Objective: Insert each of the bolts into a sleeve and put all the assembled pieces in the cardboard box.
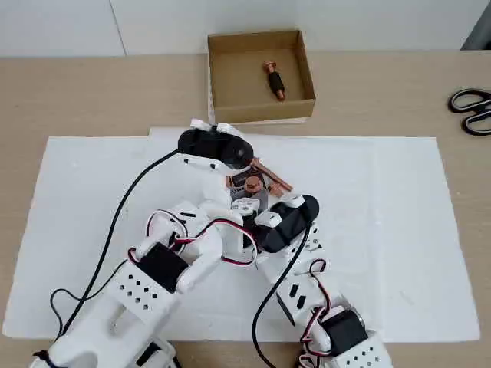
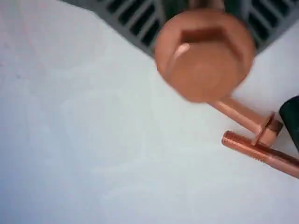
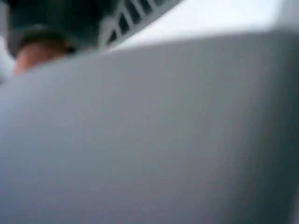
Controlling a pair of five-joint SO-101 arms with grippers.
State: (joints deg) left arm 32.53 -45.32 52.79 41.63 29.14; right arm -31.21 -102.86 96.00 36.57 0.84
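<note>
**Bolt-into-sleeve step on the second piece; one is already boxed.**

The copper bolt is head-up at mid-sheet, against the grey slotted fingers of a gripper. I can't tell if the shank is seated. Two loose bolts lie just beside it on the white sheet, touching each other. One assembled piece lies in the cardboard box. One arm is on the bolt from the box side, the other arm from the near side. For the left gripper and right gripper, I can't tell how far open either is or what it holds. The scissors are well apart. My read on next: line the shank up with the bore and push straight, without knocking the loose bolts, then carry the piece to the box.
</note>
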